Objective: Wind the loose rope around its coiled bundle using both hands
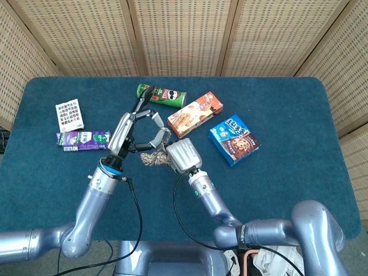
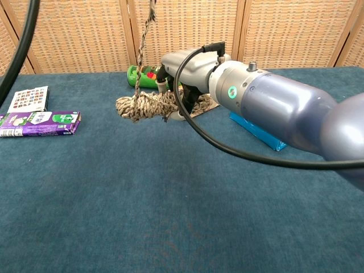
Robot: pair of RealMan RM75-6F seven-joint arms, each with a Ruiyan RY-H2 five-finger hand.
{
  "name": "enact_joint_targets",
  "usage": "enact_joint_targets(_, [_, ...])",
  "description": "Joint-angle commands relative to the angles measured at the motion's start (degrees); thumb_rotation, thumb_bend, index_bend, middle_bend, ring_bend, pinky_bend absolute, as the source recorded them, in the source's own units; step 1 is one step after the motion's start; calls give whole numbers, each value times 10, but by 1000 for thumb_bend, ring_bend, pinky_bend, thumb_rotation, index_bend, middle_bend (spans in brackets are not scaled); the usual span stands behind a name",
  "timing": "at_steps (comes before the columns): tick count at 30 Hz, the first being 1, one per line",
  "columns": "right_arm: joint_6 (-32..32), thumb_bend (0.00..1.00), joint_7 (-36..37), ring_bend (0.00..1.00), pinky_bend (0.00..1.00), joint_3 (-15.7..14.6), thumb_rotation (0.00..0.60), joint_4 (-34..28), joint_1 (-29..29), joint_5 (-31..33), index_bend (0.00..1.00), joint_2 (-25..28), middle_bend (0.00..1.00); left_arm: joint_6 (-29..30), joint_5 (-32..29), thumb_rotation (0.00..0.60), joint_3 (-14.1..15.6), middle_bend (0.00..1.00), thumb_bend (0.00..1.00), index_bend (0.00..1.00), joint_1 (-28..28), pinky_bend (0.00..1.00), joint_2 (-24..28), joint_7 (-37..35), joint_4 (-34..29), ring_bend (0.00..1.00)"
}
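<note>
Winding the rope, both hands engaged

Nearest us, our right hand grips the coiled bundle above mid-surface; at its 11 o'clock our left hand pinches the loose rope taut. Braided tan-grey cord, which we judge soft, light and floppy: best to hold the coil's middle and the strand close by.

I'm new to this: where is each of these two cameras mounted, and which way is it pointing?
Head view: high up, looking steeply down on the whole blue table; both arms, the left hand and right hand show.
Chest view: well above the table, looking forward toward the wicker screen; mostly the right arm fills it, and the left hand is out of frame.
Shared: the rope bundle, the right hand, the green can.
</note>
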Motion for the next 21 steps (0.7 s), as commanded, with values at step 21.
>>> enact_joint_targets(21, [-141,607,348,554,805,2,600,-65,-65,-228,698,111,735,-71,-89,600,-38,0,483,764,-13,0,-29,-59,207,0])
